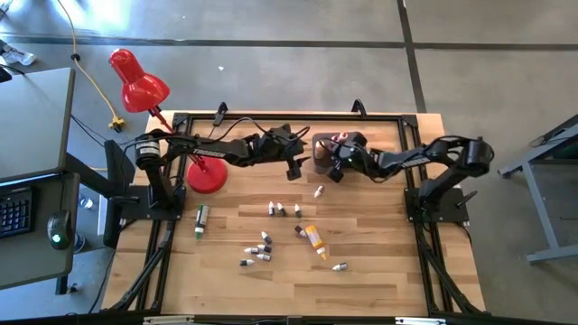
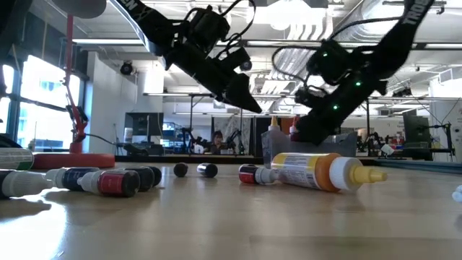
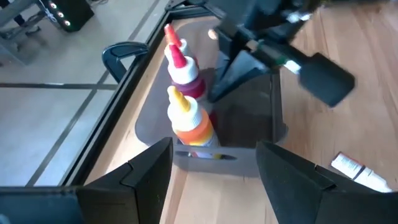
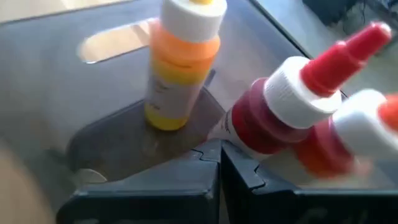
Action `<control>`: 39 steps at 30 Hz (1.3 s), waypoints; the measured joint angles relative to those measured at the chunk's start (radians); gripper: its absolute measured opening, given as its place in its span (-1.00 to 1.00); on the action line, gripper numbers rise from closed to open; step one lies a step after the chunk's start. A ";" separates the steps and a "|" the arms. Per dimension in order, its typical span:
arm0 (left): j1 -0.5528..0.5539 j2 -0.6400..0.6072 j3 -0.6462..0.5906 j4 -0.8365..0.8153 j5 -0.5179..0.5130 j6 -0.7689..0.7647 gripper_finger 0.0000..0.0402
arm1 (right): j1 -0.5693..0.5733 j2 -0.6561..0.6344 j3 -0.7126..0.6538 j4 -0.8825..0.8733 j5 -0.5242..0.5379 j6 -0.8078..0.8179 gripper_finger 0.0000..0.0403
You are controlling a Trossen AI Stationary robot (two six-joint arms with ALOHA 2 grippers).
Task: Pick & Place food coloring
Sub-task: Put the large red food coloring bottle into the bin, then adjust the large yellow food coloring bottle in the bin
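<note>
We are reaching our right end effector [image 4: 219, 163] into the grey tub [image 3: 273, 124], fingers pressed together on nothing, beside the red bottle [image 4: 273, 118] leaning there, probably to nudge it upright. Our left end effector [image 3: 214, 171] is hovering just outside the tub, fingers apart and empty. A yellow bottle [image 1: 313, 239] and tinier ones [image 1: 260, 250] are lying scattered on the desk [image 1: 379, 253], awaiting collection.

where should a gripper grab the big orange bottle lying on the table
Grip the orange bottle across its body, near mid-length, coming straight down from above. It lies flat on its side, the tapered cap would likely slip, and only one small bottle lies close by.
</note>
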 joint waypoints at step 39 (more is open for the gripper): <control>0.000 0.000 0.000 -0.082 -0.206 0.128 0.12 | 0.055 0.008 0.179 -0.147 -0.035 0.044 -1.00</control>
